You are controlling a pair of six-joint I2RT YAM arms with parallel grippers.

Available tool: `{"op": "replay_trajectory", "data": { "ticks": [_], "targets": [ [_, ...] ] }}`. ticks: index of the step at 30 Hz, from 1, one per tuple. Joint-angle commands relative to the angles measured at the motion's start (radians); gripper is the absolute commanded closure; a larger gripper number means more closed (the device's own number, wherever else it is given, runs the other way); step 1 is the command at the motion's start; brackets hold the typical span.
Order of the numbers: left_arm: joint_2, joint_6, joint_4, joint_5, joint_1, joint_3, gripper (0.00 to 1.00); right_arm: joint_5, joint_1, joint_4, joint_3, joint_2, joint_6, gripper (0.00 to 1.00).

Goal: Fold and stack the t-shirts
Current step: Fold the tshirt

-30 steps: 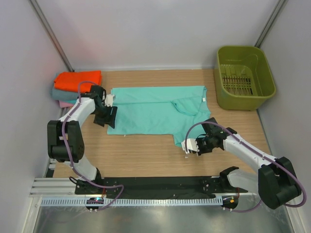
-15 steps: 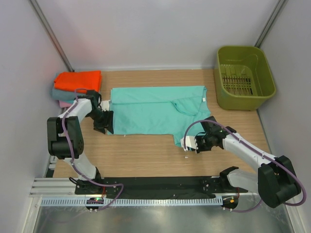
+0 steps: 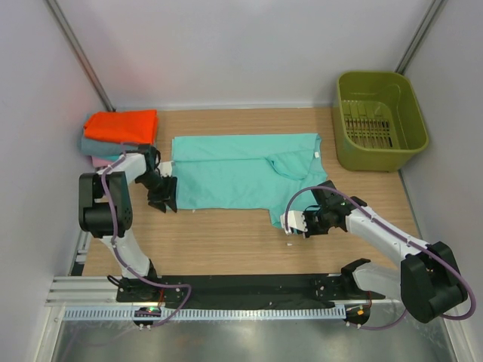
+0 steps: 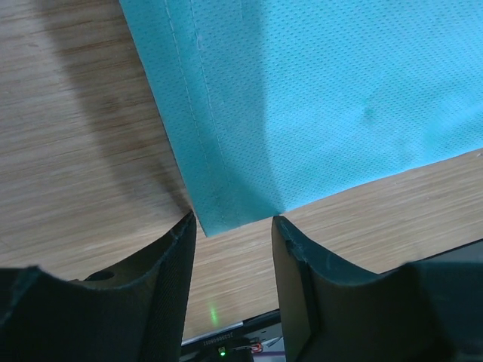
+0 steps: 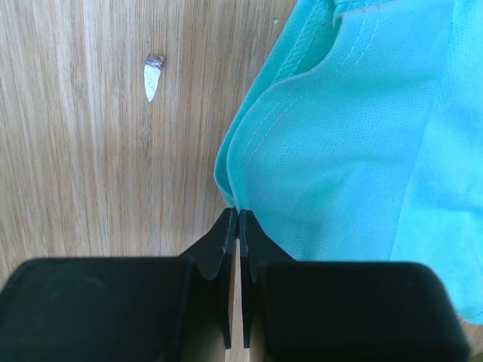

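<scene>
Top external view puts the mint-green t-shirt (image 3: 234, 170) spread flat across the middle of the wooden worktop (image 3: 226, 241), with both of your arms working its lower edge. Your left jaws sit at the shirt's lower-left corner. In the left wrist view they stand partly apart with that corner lying between them, not yet clamped, so they look placed to take it for a fold.

Your right jaws are at the lower right of the cloth. The right wrist view shows them pressed together on a hemmed edge, which bulges up from the tips as pinched cloth would. Taking two points along one edge should let you carry it over evenly.

At the upper left the folded shirts are stacked: orange t-shirt (image 3: 121, 124) on top, grey-teal t-shirt (image 3: 94, 145) next, pink t-shirt (image 3: 98, 161) beneath. An olive basket (image 3: 343, 143) stands at the upper right.

The worktop is pale wood grain, with a small pale scrap (image 5: 153, 78) lying on it in the upper left of the right wrist view. Plain white walls close in three sides.
</scene>
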State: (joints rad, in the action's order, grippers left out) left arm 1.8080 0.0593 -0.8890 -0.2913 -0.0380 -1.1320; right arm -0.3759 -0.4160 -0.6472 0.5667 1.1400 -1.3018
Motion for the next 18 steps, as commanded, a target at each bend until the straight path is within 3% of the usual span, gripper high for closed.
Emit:
{"op": "replay_trajectory", "data": {
  "ticks": [1, 8, 12, 14, 18],
  "targets": [
    [0.013, -0.007, 0.019, -0.009, -0.005, -0.029, 0.54, 0.005, -0.007, 0.014, 0.022, -0.011, 0.016, 0.92],
    [0.024, 0.0, 0.018, -0.025, -0.005, -0.032, 0.7, 0.006, -0.006, 0.02, 0.007, -0.016, 0.026, 0.93],
    [0.007, 0.014, 0.007, -0.032, -0.007, -0.025, 0.95, 0.009, -0.007, 0.027, 0.001, -0.017, 0.032, 0.93],
    [-0.006, 0.017, 0.007, -0.032, -0.007, -0.018, 1.0, 0.014, -0.007, 0.035, 0.001, -0.014, 0.039, 0.93],
    [-0.033, 0.039, -0.03, -0.042, -0.007, -0.031, 1.0, 0.032, -0.006, 0.053, 0.03, -0.017, 0.084, 0.93]
  ]
}}
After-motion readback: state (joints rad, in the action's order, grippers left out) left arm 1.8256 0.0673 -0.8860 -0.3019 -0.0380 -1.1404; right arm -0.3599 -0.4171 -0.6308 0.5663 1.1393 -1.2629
